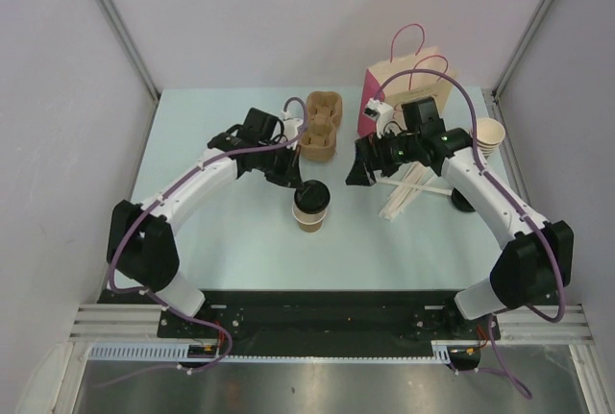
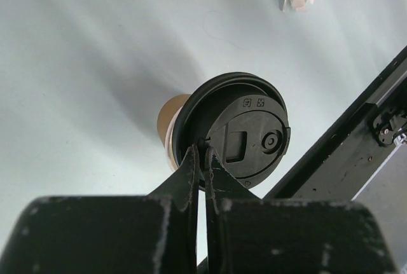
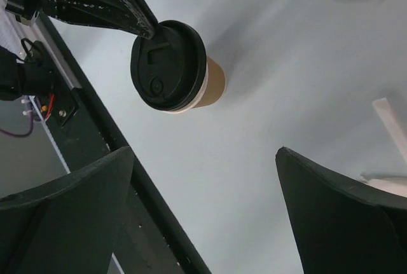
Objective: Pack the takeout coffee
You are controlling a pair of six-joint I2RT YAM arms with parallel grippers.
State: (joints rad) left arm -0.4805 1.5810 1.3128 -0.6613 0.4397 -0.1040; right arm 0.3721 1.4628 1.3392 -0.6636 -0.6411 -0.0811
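Take the pink paper bag (image 1: 382,97) at the back of the surface (image 1: 221,236) as your marker. Your takeout coffee (image 1: 310,208) is well in front of that bag, toward the arm bases and off to the bag's left, upright with its black lid (image 2: 245,131) on. Your left pincer (image 2: 202,158) is closed right down, its two tips pressed together at the lid's rim on its left side. You cannot tell from these views whether the rim is actually nipped between them or only touched. Your right pincer (image 3: 203,153) is spread wide with nothing in it, hovering just in front of the bag, between the bag and the coffee and clear of the cup. A brown pulp cup carrier (image 1: 322,128) lies just beside the bag on its left. A stack of pale cups (image 1: 491,135) stands on the bag's right, and some paper-wrapped sticks (image 1: 408,191) lie in front of the bag.
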